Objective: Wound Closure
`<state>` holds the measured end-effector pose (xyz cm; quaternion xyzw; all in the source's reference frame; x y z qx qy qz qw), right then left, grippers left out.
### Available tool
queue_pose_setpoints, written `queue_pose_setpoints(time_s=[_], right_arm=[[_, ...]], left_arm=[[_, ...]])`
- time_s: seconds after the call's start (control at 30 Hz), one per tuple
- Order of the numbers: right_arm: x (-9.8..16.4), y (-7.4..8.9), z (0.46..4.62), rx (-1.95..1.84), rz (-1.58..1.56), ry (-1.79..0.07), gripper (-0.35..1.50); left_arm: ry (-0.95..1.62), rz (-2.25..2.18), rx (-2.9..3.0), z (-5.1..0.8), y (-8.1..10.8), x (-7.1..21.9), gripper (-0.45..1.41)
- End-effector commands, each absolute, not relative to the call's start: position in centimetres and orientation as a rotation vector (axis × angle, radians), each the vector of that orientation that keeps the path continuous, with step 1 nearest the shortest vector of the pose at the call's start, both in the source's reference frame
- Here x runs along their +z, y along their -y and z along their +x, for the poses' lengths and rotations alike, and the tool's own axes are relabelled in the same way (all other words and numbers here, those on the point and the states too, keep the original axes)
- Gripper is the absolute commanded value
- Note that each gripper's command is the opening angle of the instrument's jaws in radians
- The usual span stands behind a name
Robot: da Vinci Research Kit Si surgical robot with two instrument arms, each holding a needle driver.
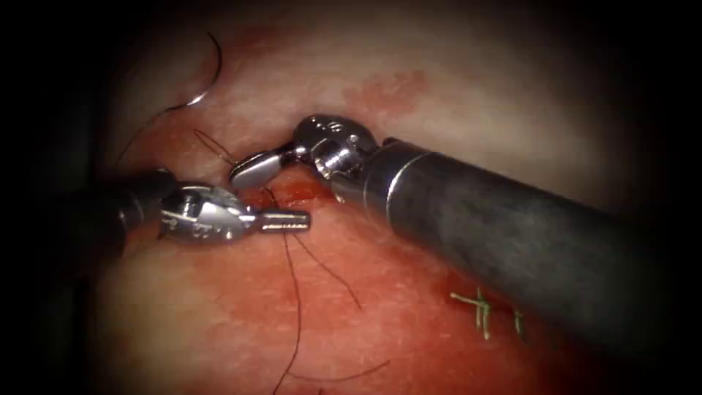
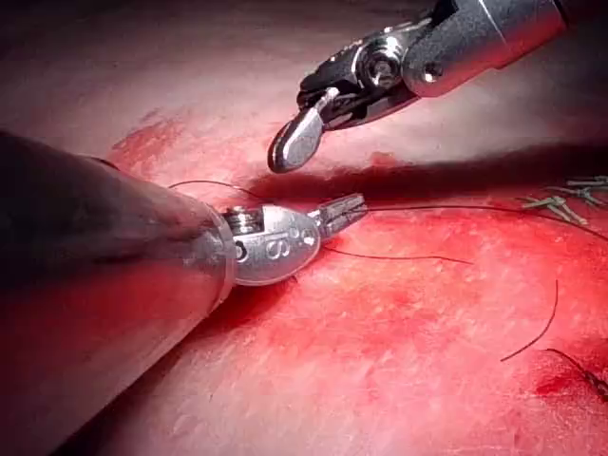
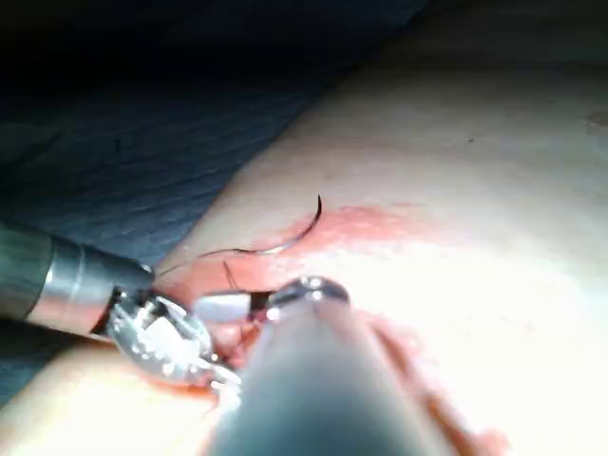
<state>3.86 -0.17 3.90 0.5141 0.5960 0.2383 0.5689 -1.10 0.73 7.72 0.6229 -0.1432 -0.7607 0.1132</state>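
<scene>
The left tool has its jaws pressed together just beside the cut, and it looks like it pinches the thread there. The right tool sits right above the cut with its jaws together too, and I think it holds nothing. The needle lies loose on the tissue, well away from the cut and not stuck in. To do this well, hold the thread softly so it does not snap or slip.
</scene>
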Motion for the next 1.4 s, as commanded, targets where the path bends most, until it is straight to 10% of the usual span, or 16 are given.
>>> queue_pose_setpoints(time_s=[0.03, 0.23, 0.33, 0.57, 0.7, 0.77, 0.9, 1.13, 1.37, 1.4], right_arm=[[3.92, 0.12, 3.94, 0.551, 1.207, -1.399, -0.35], [3.88, -0.02, 3.83, 0.445, 1.018, -1.554, -0.01], [3.84, -0.1, 3.72, 0.386, 0.927, -1.612, 0.64], [3.99, -0.21, 3.44, 0.048, 0.408, -1.6, 1.38], [4.14, -0.33, 3.37, -0.074, 0.208, -1.497, 1.35], [4.21, -0.48, 3.33, -0.147, 0.138, -1.482, 1.0], [4.24, -0.83, 3.34, -0.151, 0.082, -1.456, 1.21], [4.11, -0.74, 3.3, -0.187, 0.018, -1.34, 1.08], [4.08, -0.53, 3.29, -0.239, 0.037, -1.252, 0.56], [4.09, -0.49, 3.3, -0.194, 0.126, -1.262, 0.01]], left_arm=[[0.419, 1.827, -2.229, -1.15, -0.75, 7.78, -0.45], [0.384, 1.874, -2.203, -1.14, -0.66, 7.67, -0.45], [0.378, 1.885, -2.202, -1.14, -0.63, 7.5, -0.45], [0.331, 1.915, -2.248, -0.95, -0.54, 7.15, -0.45], [0.317, 1.912, -2.278, -0.85, -0.57, 7.12, -0.45], [0.297, 1.922, -2.298, -0.83, -0.58, 7.13, -0.45], [0.288, 1.91, -2.366, -0.84, -0.58, 7.12, -0.45], [0.295, 1.886, -2.529, -0.84, -0.67, 7.09, -0.45], [0.329, 1.869, -2.568, -0.94, -0.67, 7.06, -0.45], [0.348, 1.821, -2.514, -1.0, -0.68, 7.05, -0.45]])
